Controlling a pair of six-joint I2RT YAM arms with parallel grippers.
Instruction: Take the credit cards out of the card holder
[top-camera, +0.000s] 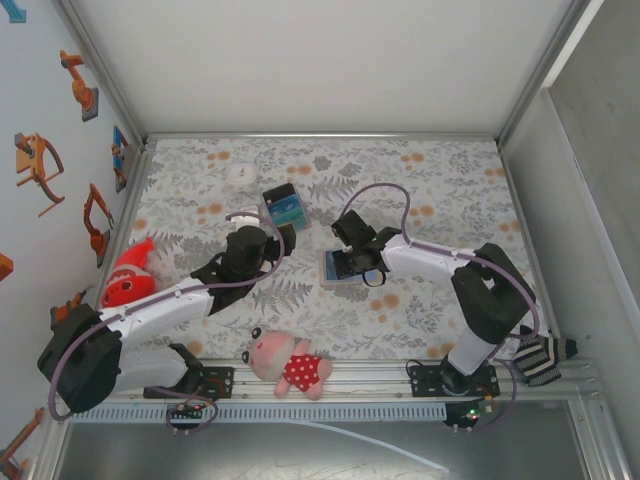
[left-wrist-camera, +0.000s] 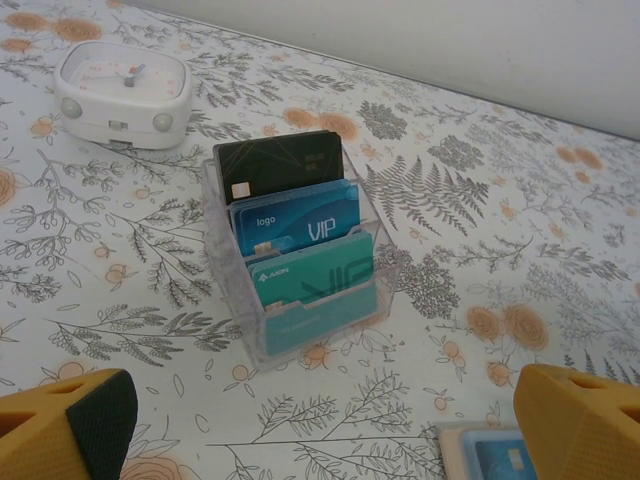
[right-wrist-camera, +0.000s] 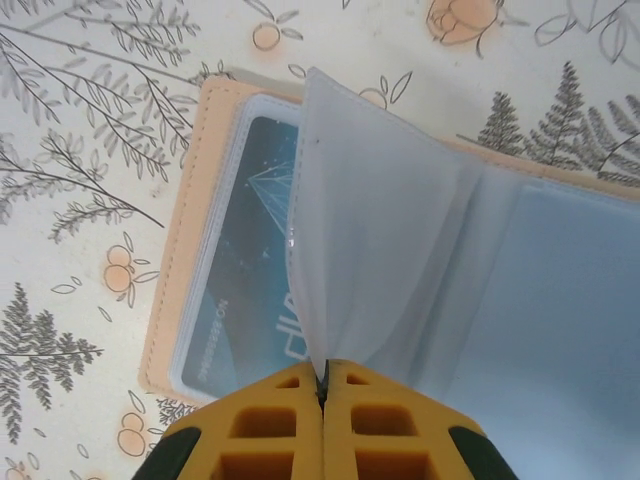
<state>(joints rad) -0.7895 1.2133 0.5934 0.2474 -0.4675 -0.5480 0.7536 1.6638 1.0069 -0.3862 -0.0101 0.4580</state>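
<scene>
One blue card (right-wrist-camera: 235, 260) is left inside the soft tan card holder (right-wrist-camera: 180, 240), lying open on the flowery worktop (right-wrist-camera: 80, 100). The right gripper (right-wrist-camera: 322, 385) pinches a thin, see-through page (right-wrist-camera: 380, 230) of it. The left gripper (left-wrist-camera: 320, 430) is wide open, near a clear box (left-wrist-camera: 228, 300) with three flat, shiny cards (left-wrist-camera: 295, 225).

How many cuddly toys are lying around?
2: a red fish toy at far left, a pink toy in a spotted dress at the near edge. The striped bundle far right is unclear.
</scene>
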